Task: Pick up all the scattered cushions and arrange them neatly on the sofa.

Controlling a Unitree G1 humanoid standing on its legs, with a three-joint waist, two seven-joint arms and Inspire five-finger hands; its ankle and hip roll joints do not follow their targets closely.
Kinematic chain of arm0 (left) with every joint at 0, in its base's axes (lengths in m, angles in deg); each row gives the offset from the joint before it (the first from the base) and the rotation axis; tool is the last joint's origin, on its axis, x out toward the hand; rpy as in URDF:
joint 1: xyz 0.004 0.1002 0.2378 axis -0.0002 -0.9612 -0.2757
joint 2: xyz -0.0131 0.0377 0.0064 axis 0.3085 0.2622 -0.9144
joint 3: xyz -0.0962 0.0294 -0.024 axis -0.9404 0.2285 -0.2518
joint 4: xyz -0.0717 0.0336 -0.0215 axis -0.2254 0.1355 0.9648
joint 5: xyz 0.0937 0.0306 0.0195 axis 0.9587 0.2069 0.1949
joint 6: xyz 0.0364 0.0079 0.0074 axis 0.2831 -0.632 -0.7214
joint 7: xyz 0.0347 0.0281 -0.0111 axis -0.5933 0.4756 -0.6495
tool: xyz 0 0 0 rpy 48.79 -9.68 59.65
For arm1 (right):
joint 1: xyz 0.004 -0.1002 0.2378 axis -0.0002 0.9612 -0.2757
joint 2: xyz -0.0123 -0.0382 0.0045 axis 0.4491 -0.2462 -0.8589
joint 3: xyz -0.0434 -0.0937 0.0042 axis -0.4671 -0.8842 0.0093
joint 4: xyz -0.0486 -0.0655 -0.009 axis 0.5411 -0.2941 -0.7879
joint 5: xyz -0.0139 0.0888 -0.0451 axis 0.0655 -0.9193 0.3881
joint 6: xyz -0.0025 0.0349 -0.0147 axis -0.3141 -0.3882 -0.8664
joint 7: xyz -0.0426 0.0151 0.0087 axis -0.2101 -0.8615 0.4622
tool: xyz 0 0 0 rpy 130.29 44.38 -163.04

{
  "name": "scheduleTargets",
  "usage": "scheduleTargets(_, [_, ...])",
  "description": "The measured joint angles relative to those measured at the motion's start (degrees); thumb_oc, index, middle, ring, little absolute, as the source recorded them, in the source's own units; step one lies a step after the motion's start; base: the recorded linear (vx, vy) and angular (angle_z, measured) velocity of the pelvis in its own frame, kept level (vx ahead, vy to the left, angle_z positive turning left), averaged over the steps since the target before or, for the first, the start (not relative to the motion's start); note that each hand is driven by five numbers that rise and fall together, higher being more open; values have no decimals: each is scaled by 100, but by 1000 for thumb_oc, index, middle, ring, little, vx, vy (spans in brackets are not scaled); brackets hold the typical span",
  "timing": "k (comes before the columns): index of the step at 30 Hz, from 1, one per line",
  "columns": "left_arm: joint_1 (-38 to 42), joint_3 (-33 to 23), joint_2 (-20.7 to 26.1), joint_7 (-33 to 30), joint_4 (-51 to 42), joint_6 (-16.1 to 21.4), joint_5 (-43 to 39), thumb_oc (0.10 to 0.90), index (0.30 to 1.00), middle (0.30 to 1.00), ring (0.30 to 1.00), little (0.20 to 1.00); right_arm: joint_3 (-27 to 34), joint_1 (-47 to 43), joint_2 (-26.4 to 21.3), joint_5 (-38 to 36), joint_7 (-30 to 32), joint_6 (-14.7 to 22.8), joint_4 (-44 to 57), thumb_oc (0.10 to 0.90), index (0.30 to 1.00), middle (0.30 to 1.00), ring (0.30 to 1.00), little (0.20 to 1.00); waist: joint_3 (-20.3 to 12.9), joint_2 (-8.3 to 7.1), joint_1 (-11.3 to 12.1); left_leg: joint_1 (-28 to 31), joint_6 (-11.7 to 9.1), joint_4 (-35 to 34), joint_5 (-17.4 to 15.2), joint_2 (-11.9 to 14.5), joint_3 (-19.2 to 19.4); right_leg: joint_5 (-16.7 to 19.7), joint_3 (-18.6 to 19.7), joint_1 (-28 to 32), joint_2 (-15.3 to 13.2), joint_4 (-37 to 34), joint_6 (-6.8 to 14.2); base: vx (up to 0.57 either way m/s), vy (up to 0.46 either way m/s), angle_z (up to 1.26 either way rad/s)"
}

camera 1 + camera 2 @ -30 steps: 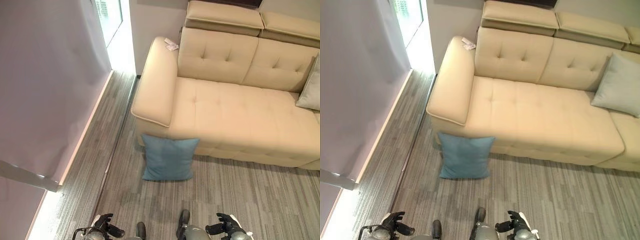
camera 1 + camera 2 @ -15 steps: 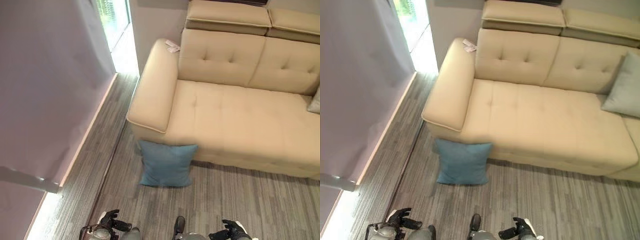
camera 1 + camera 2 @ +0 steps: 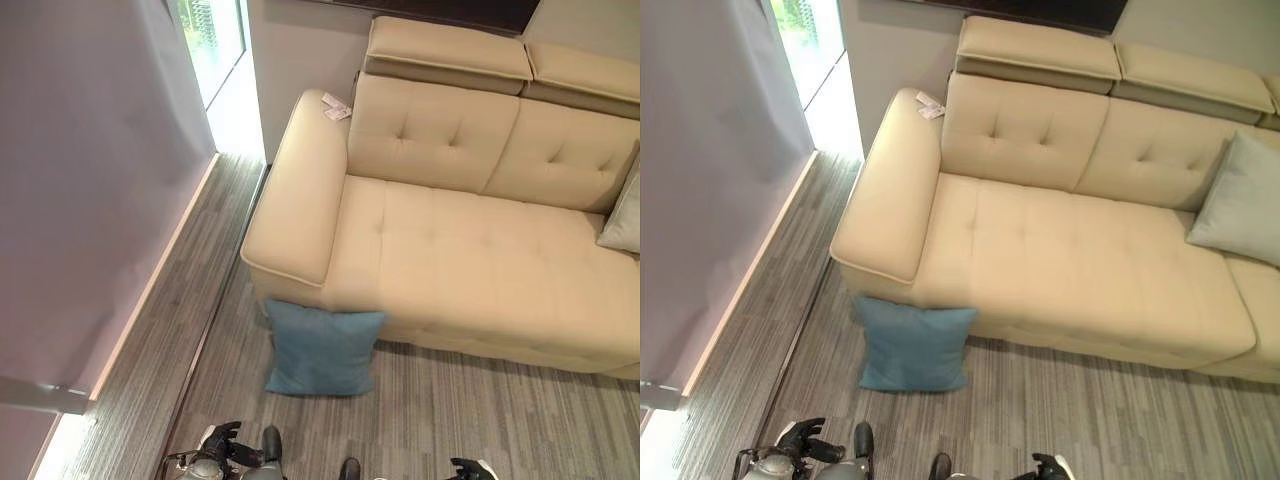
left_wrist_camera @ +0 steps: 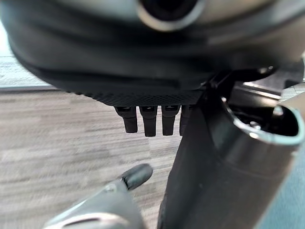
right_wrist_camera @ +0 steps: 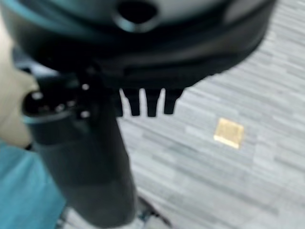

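**Both hands empty, blue cushion waiting on the floor**

In the left wrist view my left hand [image 4: 152, 71] has its fingers [image 4: 149, 125] hanging straight in a relaxed row, the thumb [image 4: 136, 175] standing apart below them, and nothing between them but grey plank floor [image 4: 57, 143]. My right hand [image 5: 143, 62] reads the same in its own wrist view: short straight fingers [image 5: 151, 106], loosely side by side, holding nothing. I judge both are carried low and slack because I am only closing in and have no grasp to prepare yet.

Outward from there, the eye views put both hands at the bottom edge of the frame, and the blue cushion [image 3: 912, 346] in the lower centre-left, standing on the floor and leaning against the front of the beige sofa [image 3: 1060, 250], just under its armrest [image 3: 887, 190]. It is well apart from either hand. A grey cushion [image 3: 1238, 200] already rests on the seat against the backrest at the right edge.

The right wrist view adds a sliver of blue at its lower left corner, which I take to be that cushion, and a small yellowish square [image 5: 228, 133] on the floor. A small white tag [image 3: 337, 105] lies on top of the armrest, in the upper middle of the left eye view.
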Motion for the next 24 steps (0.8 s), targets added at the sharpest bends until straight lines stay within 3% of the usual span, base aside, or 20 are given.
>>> scheduleTargets(2, [49,3,118,-6,-43,-19,-6,800,900,900,900,900,-2,-92,66,1,0,2,1,800,900,900,900,900,22,11,12,117,135,1,-122,-30,65,-38,45,-443,-210,1061,68,142,122,-13])
scheduleTargets(3, [65,3,207,-16,-62,-18,-7,800,900,900,900,900,1,-105,99,4,10,7,74,800,900,900,900,900,38,9,-1,221,250,5,-234,-84,30,-220,45,-640,-360,1520,253,176,103,1])
scheduleTargets(4, [67,2,218,-18,-70,-16,-7,800,900,900,900,900,1,-102,84,6,11,7,93,800,900,900,900,900,55,25,-2,271,312,-15,-317,-101,19,-248,60,-659,-389,1541,283,211,75,5])
scheduleTargets(6, [61,-3,313,-46,-54,-13,-7,800,900,900,900,900,-2,-137,60,15,11,10,182,800,900,900,900,900,155,-5,7,488,284,-109,-328,-180,13,-311,118,-694,-464,1234,308,169,16,5])
scheduleTargets(9, [-10,-21,360,-51,-35,-24,-6,800,900,900,900,900,-1,-167,68,17,5,9,219,800,900,900,900,900,201,-41,2,524,230,-210,-292,-193,-31,-111,119,-777,-357,294,239,166,-27,7])
scheduleTargets(11, [-67,-12,307,-45,-2,-39,-4,800,900,900,900,900,2,-140,79,18,-1,0,221,800,900,900,900,900,245,-18,-26,578,177,-268,-364,-159,-165,558,119,-644,-228,-453,106,115,-45,21])
scheduleTargets(13, [-189,-9,202,-34,-37,-42,-3,800,900,900,900,900,7,-82,78,16,-1,-10,199,800,900,900,900,900,291,65,13,670,54,-256,-290,-24,-196,915,23,-174,36,-1072,-127,91,-76,19])
scheduleTargets(19, [-191,-103,59,-36,-361,36,-311,800,900,900,900,900,136,-92,13,-201,12,50,439,800,900,900,900,900,277,115,1,374,-257,103,-449,206,-386,945,-198,-61,287,-1355,-236,5,-72,14])
scheduleTargets(24, [247,-180,78,-209,-720,212,-701,800,900,900,900,900,129,-504,-177,-483,113,235,870,800,900,900,900,900,444,166,5,-677,-354,549,-406,220,-469,1008,-204,-1013,269,-1076,-305,-177,-63,4])
